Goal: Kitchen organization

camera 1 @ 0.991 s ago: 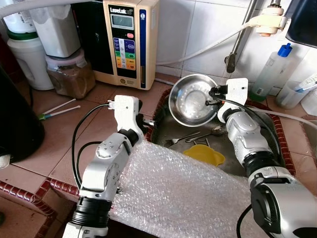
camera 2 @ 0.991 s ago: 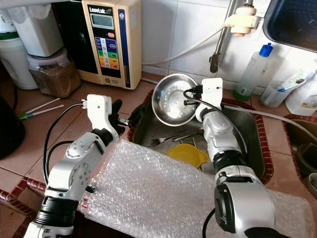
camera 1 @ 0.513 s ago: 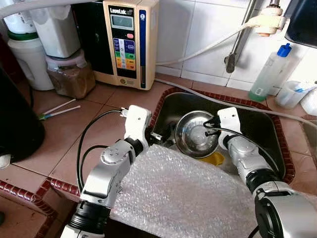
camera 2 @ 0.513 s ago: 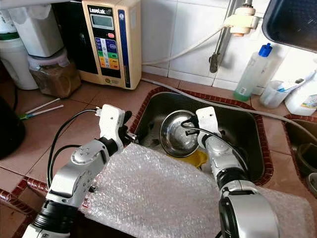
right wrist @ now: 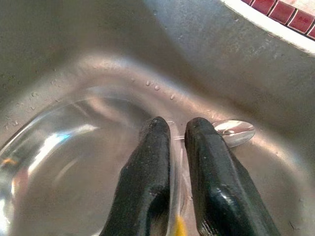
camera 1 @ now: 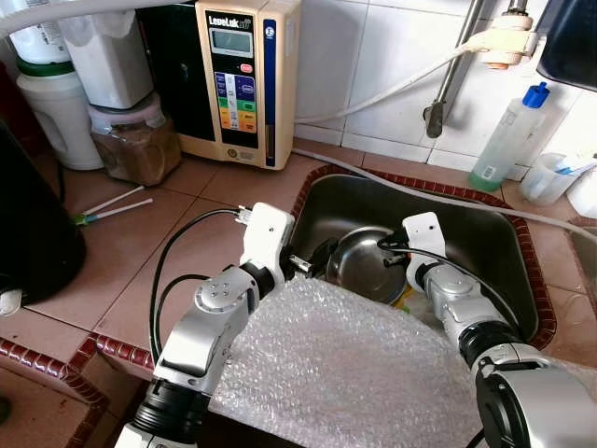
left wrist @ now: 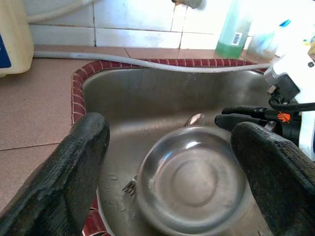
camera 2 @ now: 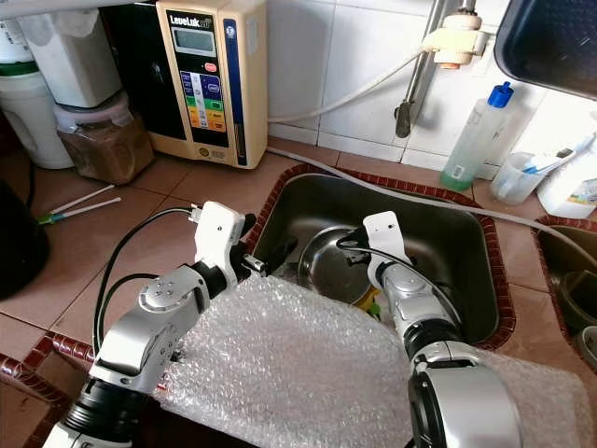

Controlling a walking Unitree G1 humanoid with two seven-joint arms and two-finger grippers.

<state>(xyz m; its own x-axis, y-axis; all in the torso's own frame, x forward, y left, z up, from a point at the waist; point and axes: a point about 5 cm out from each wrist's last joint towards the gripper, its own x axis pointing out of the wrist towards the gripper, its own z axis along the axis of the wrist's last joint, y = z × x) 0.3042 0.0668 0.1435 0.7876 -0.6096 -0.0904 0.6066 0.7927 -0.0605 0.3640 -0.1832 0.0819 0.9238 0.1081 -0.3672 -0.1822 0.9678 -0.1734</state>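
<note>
Left eye view: ionizer [camera 1: 241, 79] reads "LeveLuk"; right gripper [right wrist: 176, 129] pinches bowl [left wrist: 193, 179].

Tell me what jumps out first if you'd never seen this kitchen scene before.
A shiny steel bowl lies in the steel sink, its rim pinched by the right end effector, with the left end effector held open on the left side of it. A sheet of bubble wrap covers the sink's near edge. A beige water ionizer stands against the tiled wall.
</note>
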